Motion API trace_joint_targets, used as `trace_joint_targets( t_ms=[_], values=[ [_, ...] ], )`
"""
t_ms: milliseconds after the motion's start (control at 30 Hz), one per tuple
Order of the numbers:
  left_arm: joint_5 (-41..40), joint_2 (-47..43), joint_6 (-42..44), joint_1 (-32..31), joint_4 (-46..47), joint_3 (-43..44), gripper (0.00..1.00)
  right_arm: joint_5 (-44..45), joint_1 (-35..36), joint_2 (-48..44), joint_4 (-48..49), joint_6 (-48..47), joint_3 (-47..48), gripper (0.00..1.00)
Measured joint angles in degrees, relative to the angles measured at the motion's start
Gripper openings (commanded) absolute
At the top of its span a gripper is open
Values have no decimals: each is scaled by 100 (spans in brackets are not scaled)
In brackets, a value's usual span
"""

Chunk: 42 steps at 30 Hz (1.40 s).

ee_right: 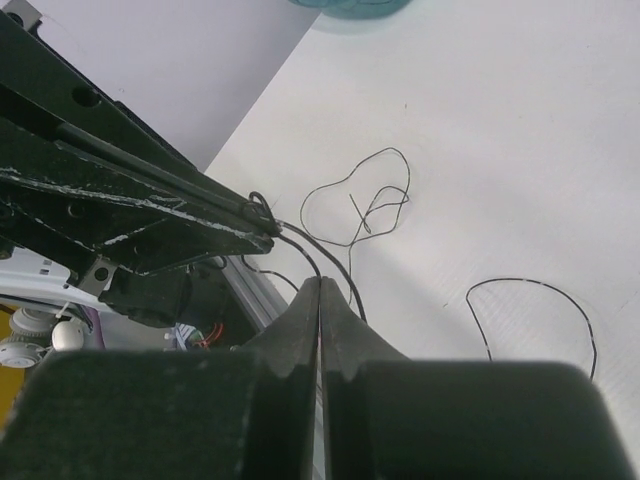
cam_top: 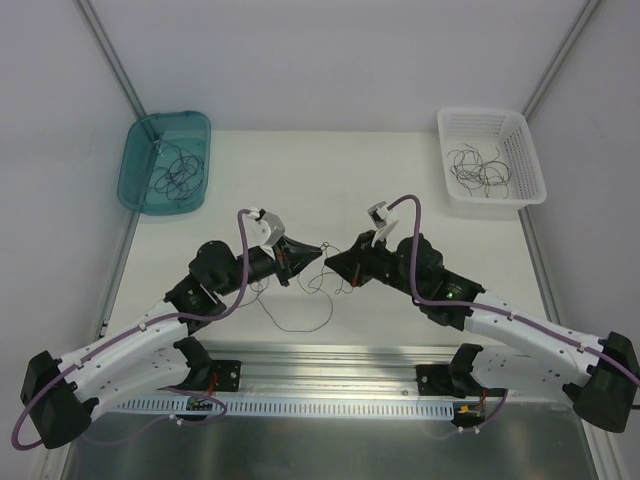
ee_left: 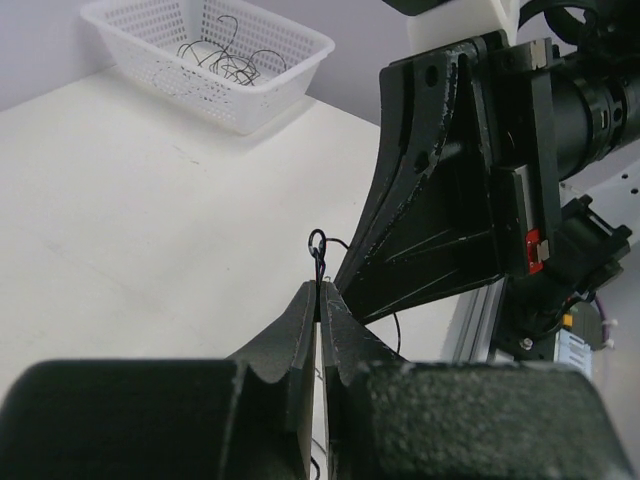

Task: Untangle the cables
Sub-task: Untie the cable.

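Note:
The cables (cam_top: 318, 278) are thin dark strands lying loosely on the white table between my two grippers, with one loop trailing toward the near edge (cam_top: 300, 326). My left gripper (cam_top: 321, 246) (ee_left: 320, 285) is shut on a strand, and a small loop of it (ee_left: 318, 243) pokes out past the tips. My right gripper (cam_top: 331, 261) (ee_right: 320, 282) is shut almost tip to tip with the left, and a strand (ee_right: 303, 246) curves from the left gripper's tip into its jaws. More loose loops (ee_right: 356, 208) lie beyond on the table.
A teal bin (cam_top: 140, 190) at the back left holds several strands. A white mesh basket (cam_top: 490, 203) (ee_left: 290, 75) at the back right holds more. An aluminium rail (cam_top: 330, 355) runs along the near table edge. Another single strand (ee_right: 545, 298) lies apart.

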Motion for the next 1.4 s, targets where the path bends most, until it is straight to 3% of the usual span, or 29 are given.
trace_joint_targets(
  t_ms=[433, 833, 1400],
  values=[
    [133, 22, 1259, -111, -1012, 372, 0, -339, -11, 0, -573, -52, 396, 1],
    [140, -20, 2002, -302, -1318, 374, 0, -437, -76, 98, -911, -42, 796, 1],
    [286, -422, 1869, -295, -1180, 234, 0, -682, -114, 415, -603, -31, 726, 1]
  ],
)
